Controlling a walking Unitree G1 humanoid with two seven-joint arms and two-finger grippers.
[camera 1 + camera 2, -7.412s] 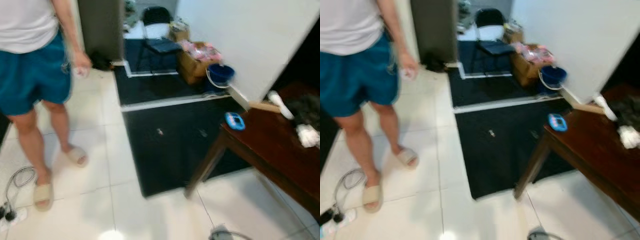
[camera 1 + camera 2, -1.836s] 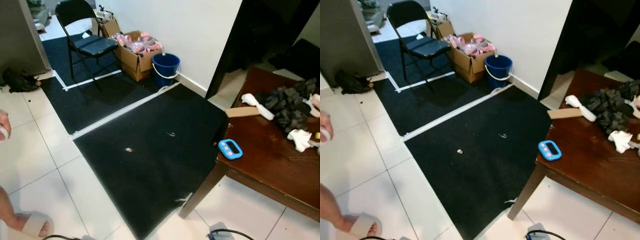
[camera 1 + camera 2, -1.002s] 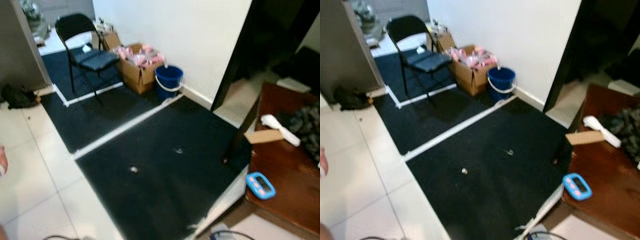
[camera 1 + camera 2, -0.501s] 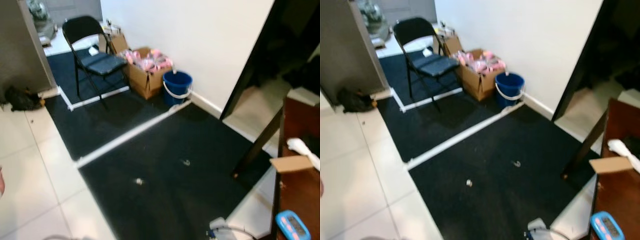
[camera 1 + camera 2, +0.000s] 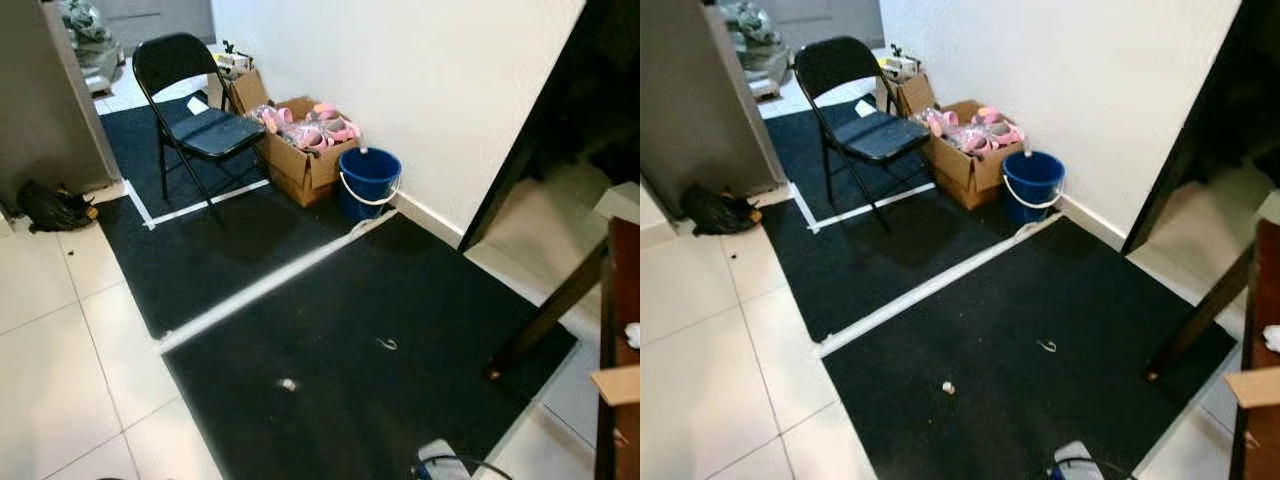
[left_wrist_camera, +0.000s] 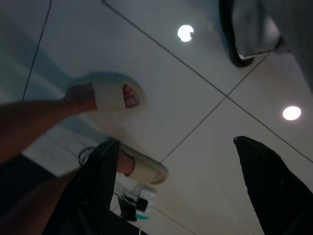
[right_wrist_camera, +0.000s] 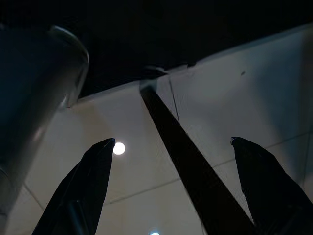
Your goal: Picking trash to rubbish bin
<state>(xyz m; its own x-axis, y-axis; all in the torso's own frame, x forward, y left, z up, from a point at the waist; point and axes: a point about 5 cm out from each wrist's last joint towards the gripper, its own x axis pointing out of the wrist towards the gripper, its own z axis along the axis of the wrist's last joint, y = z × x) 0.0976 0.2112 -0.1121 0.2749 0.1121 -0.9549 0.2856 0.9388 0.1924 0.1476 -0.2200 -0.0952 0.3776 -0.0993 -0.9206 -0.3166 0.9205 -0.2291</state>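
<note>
left gripper (image 6: pixel 178 181): jaws spread wide, holding nothing, hanging above the tiled floor (image 6: pixel 205 73)
right gripper (image 7: pixel 171 181): jaws spread wide, holding nothing, above the same floor

Turned away from the table (image 5: pixel 617 350), now cut to a sliver at the frame edge with the blue timer gone from sight, and the person's hand and sandalled foot gone too, leaving bucket (image 5: pixel 368 180), chair (image 5: pixel 195 115) and mat scraps (image 5: pixel 288 384) nearer centre.

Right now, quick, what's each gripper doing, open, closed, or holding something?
Left gripper: open, holding nothing, hanging over the white floor tiles near a person's sandaled feet.
Right gripper: open, holding nothing, hanging over the floor.
</note>
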